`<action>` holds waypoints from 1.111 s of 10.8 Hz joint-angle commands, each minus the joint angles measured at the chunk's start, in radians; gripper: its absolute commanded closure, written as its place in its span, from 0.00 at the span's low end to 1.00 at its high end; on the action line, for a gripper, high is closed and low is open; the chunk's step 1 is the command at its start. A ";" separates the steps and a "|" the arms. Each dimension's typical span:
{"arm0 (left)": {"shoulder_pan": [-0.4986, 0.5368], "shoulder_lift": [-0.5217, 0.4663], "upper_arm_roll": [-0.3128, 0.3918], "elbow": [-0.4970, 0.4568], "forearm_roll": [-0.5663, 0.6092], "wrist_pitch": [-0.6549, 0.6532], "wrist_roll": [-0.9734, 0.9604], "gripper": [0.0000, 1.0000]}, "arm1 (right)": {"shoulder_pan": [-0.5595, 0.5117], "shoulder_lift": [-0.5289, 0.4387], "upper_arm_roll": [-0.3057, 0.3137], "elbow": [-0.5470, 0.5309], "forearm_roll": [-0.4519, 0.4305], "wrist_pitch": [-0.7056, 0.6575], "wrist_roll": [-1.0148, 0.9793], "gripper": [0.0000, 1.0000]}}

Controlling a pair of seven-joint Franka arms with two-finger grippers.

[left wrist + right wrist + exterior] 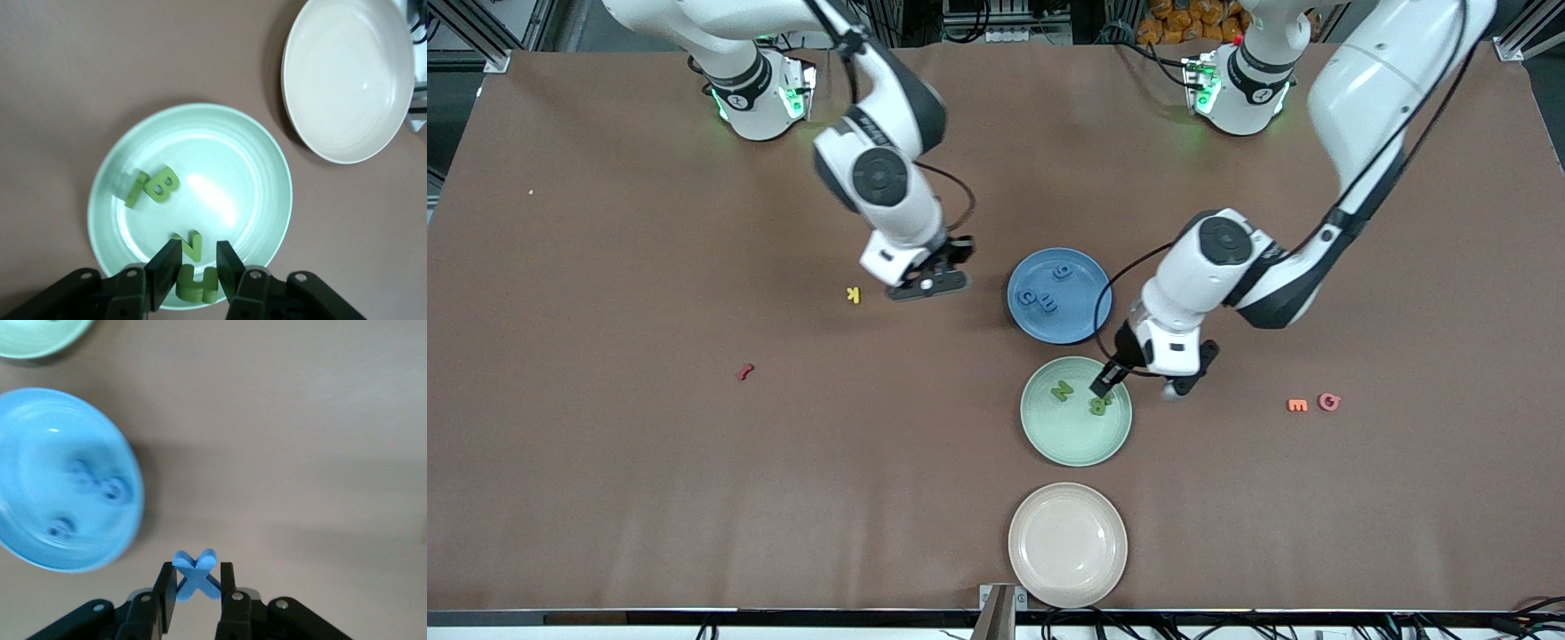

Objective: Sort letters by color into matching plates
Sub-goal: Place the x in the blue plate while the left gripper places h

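My left gripper point(1107, 384) point(198, 261) hangs over the pale green plate point(1076, 444) point(220, 153), shut on a green letter H point(197, 283). In that plate lie a green N point(1062, 390) point(189, 244) and a green B point(1100, 405) point(160, 186). My right gripper point(929, 284) point(197, 577) is over bare table beside the blue plate point(1080, 324) point(27, 453), shut on a blue letter X point(195, 575). Three blue letters point(1049, 298) lie in the blue plate. The beige plate point(1067, 544) point(347, 80), nearest the front camera, holds nothing.
Loose on the brown table are a yellow K point(854, 294) beside my right gripper, a red letter point(744, 372) toward the right arm's end, and an orange E point(1297, 404) with a pink G point(1329, 402) toward the left arm's end.
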 commanded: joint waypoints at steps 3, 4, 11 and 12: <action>-0.135 -0.012 0.185 0.067 0.023 -0.193 0.023 0.00 | 0.164 0.223 -0.010 0.195 0.002 0.213 0.409 1.00; -0.097 -0.023 0.192 0.067 0.027 -0.227 0.078 0.00 | 0.178 0.241 -0.010 0.200 0.002 0.236 0.438 1.00; 0.185 -0.067 0.168 0.003 -0.040 -0.496 0.510 0.00 | 0.080 0.116 -0.004 0.194 0.008 0.086 0.466 0.00; 0.230 -0.101 0.148 -0.014 -0.121 -0.503 0.505 0.00 | 0.053 0.064 -0.004 0.194 0.008 0.013 0.464 0.00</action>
